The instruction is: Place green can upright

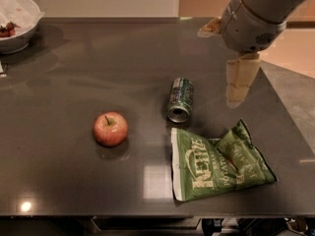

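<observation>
The green can (180, 99) lies on its side near the middle of the dark table (74, 73), its silver end facing the front edge. My gripper (238, 81) hangs above the table to the right of the can, about a can's length away, touching nothing. The grey arm comes in from the upper right corner.
A flat green chip bag (216, 163) lies just in front of the can, to its right. A red apple (110, 129) sits to the can's left. A white bowl (17, 21) with red bits stands at the far left corner. The table's right edge runs close below the gripper.
</observation>
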`<action>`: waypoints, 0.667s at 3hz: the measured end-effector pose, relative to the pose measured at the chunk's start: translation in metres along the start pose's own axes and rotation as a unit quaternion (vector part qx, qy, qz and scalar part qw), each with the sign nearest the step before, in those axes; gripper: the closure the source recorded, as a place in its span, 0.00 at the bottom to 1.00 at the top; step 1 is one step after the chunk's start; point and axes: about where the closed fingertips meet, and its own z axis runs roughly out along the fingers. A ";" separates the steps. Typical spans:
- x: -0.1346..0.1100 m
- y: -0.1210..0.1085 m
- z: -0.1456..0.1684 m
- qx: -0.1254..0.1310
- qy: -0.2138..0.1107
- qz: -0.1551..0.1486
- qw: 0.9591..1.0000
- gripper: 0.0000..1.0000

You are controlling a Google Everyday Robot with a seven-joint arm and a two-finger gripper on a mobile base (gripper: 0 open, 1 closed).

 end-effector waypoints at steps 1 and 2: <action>-0.019 -0.013 0.018 0.003 -0.007 -0.089 0.996 0.00; -0.034 -0.021 0.040 0.003 -0.018 -0.189 0.982 0.00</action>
